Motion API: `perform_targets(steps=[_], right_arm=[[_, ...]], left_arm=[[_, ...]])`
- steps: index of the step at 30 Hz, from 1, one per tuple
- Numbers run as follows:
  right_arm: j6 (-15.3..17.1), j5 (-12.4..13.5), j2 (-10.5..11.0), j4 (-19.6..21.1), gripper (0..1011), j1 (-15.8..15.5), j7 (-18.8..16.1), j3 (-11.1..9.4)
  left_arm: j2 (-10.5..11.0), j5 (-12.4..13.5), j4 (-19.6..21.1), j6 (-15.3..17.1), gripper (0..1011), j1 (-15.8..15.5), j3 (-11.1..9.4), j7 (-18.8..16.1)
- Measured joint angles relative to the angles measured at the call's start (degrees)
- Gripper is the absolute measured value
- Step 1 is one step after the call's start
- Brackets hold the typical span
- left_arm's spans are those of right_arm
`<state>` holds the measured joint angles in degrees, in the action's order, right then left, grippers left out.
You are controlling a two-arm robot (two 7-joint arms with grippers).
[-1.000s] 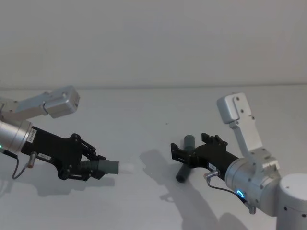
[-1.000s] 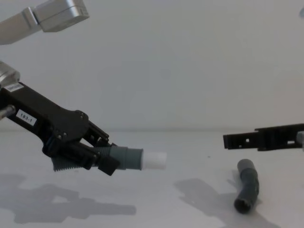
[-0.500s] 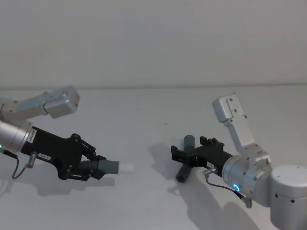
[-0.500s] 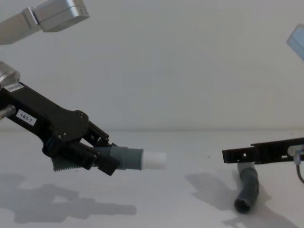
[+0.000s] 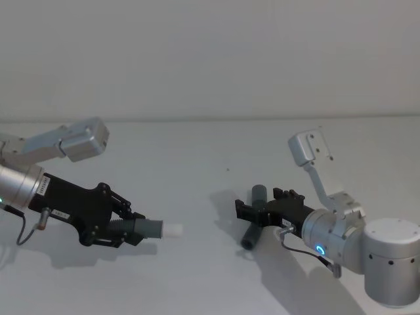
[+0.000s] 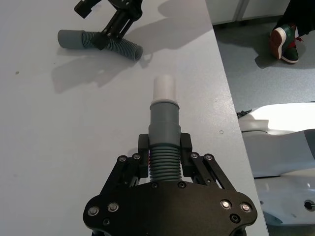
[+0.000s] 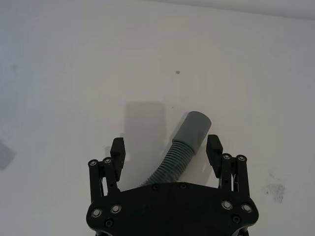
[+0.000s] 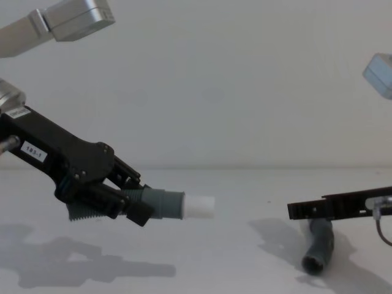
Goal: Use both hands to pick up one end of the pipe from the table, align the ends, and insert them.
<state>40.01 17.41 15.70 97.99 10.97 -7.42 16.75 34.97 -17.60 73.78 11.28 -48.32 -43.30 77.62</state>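
My left gripper [image 5: 123, 227] is shut on the ribbed part of one dark grey pipe piece [image 5: 148, 228] and holds it above the table [image 5: 197, 151]. Its white-tipped end [image 8: 199, 207] points toward the right arm; the left wrist view shows that piece [image 6: 163, 129] between the fingers. The second pipe piece [image 5: 251, 223] lies on the table with its hollow socket end [image 8: 312, 264] facing me. My right gripper [image 7: 166, 148] is open and low over it, one finger on each side of the ribbed part and cuff [image 7: 193, 129], not touching.
A shoe [image 6: 287, 38] and floor show past the table's edge in the left wrist view. A small dark speck [image 7: 177, 73] marks the surface beyond the second piece.
My right gripper has come down toward the table and now straddles the lying pipe piece. The left gripper and its held piece have not moved.
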Motion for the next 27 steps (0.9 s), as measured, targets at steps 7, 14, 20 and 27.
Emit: perform_targets(steps=[7,14,20,27], right_arm=[[0.2,-0.3,-0.4,-1.9,1004,1.0,-0.1,-0.1],[0.7,-0.7,-0.9,-3.7,1003,1.9,0.0,-0.3],[1.1,-1.5,-1.1,-5.0,1003,2.7,0.2,-0.3],[1.4,-2.3,-1.2,-6.0,979,3.4,0.4,0.0]], left_arm=[[0.0,0.0,0.0,0.0,329,0.0,0.0,0.0],[0.0,0.0,0.0,0.0,329,0.0,0.0,0.0],[0.0,0.0,0.0,0.0,329,0.0,0.0,0.0],[0.0,0.0,0.0,0.0,329,0.0,0.0,0.0]])
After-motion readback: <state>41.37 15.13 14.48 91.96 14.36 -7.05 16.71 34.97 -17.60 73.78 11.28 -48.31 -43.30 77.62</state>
